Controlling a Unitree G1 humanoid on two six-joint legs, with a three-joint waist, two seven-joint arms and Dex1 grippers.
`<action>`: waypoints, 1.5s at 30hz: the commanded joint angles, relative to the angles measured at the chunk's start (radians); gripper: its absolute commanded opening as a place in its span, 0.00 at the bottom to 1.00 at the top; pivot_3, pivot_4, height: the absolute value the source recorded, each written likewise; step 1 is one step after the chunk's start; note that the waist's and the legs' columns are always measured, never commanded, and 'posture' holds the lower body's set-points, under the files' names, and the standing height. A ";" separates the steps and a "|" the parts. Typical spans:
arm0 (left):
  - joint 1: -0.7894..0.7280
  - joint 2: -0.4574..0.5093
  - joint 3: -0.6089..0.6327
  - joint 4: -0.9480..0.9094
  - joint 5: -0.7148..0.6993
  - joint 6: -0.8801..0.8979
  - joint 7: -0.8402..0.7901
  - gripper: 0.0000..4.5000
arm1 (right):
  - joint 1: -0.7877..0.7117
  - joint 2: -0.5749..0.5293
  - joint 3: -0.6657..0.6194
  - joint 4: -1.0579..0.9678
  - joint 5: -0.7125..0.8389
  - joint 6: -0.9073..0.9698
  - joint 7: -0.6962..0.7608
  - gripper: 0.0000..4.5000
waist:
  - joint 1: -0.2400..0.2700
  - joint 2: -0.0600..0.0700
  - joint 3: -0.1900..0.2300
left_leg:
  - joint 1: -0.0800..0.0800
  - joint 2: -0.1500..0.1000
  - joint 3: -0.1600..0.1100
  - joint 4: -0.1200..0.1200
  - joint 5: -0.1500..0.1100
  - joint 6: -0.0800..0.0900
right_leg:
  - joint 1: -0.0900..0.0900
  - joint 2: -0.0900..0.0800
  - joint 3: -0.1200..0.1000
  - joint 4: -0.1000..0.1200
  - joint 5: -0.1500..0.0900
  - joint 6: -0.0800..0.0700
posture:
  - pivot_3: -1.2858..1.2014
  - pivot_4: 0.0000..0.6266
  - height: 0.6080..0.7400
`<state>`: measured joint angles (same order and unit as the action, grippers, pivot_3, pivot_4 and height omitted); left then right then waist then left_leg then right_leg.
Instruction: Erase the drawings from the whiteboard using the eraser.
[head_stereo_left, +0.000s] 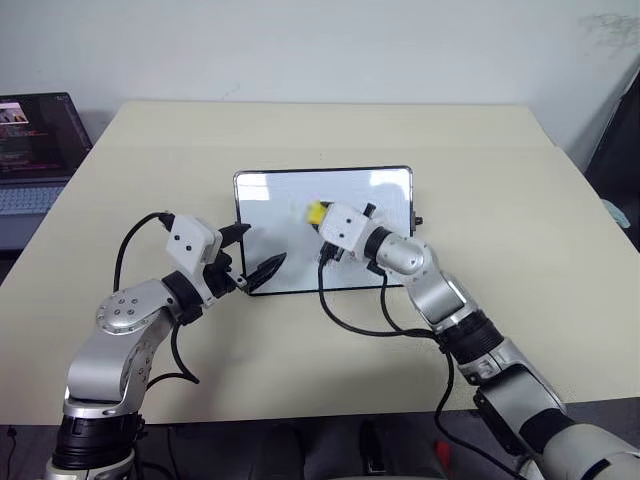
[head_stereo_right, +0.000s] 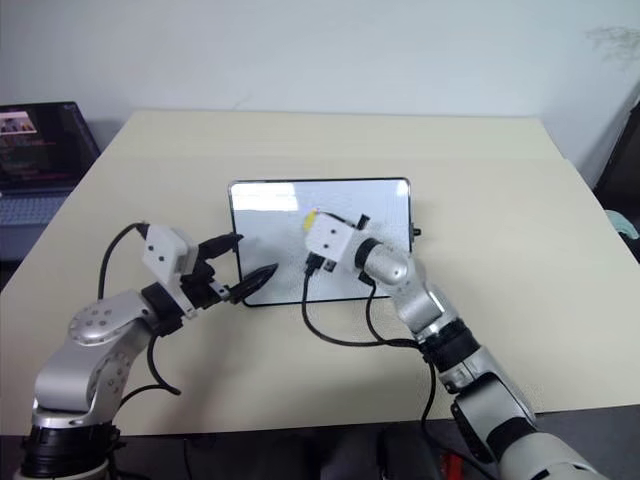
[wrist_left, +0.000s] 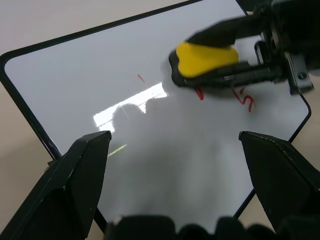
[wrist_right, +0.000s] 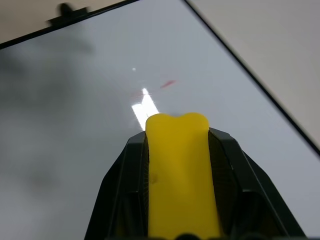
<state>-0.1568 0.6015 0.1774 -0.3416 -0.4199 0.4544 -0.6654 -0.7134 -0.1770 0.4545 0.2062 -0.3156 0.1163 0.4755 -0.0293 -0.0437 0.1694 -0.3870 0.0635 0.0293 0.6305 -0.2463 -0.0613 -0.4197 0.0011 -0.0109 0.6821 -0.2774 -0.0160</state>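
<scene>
The whiteboard (head_stereo_left: 290, 192) lies in the middle of the table, glossy white with a thin black frame. My right gripper (head_stereo_left: 320, 216) is over the board's middle, shut on the yellow eraser (head_stereo_left: 316, 212), whose black underside faces the board. In the left wrist view the eraser (wrist_left: 205, 57) sits just above the red drawings (wrist_left: 245, 100), partly covering one of them; a faint red stroke (wrist_left: 141, 78) lies apart. My left gripper (head_stereo_left: 256, 250) is open at the board's near left corner, with nothing between its fingers.
A laptop (head_stereo_left: 35, 140) stands off the table's far left corner. The beige table (head_stereo_left: 500, 200) has bare room all around the board. Black cables hang from both wrists above the near side of the table. A small teal object (head_stereo_left: 617, 212) lies at the right edge.
</scene>
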 joint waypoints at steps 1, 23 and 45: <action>-0.005 0.007 0.010 -0.026 -0.001 -0.013 0.004 1.00 | 0.023 -0.026 0.032 0.017 -0.039 0.049 0.049 0.29 | 0.000 0.000 0.000 | 0.002 0.000 0.000 0.000 0.000 0.000 | 0.001 0.000 0.000 0.000 0.000 -0.001 | 0.52 0.24 1.00; -0.006 0.005 0.012 -0.017 0.000 -0.020 0.002 1.00 | -0.005 -0.074 0.079 0.026 -0.087 0.070 0.141 0.29 | 0.000 -0.001 -0.001 | 0.010 0.000 0.000 0.000 0.002 0.001 | 0.010 0.001 0.000 -0.001 0.001 0.000 | 0.52 0.24 1.00; -0.022 0.002 0.012 -0.002 -0.006 -0.022 -0.003 1.00 | -0.010 -0.117 0.092 0.033 -0.149 0.086 0.180 0.29 | 0.000 -0.001 -0.001 | 0.017 0.000 0.000 0.000 0.004 0.002 | 0.015 0.001 0.001 -0.002 0.002 0.001 | 0.52 0.24 1.00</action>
<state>-0.1629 0.6012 0.1789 -0.3257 -0.4188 0.4512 -0.6669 -0.7509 -0.2712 0.5239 0.1977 -0.4478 0.1447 0.6063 -0.0289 -0.0449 0.1682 -0.3695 0.0634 0.0295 0.6300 -0.2428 -0.0590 -0.4046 0.0018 -0.0100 0.6810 -0.2755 -0.0149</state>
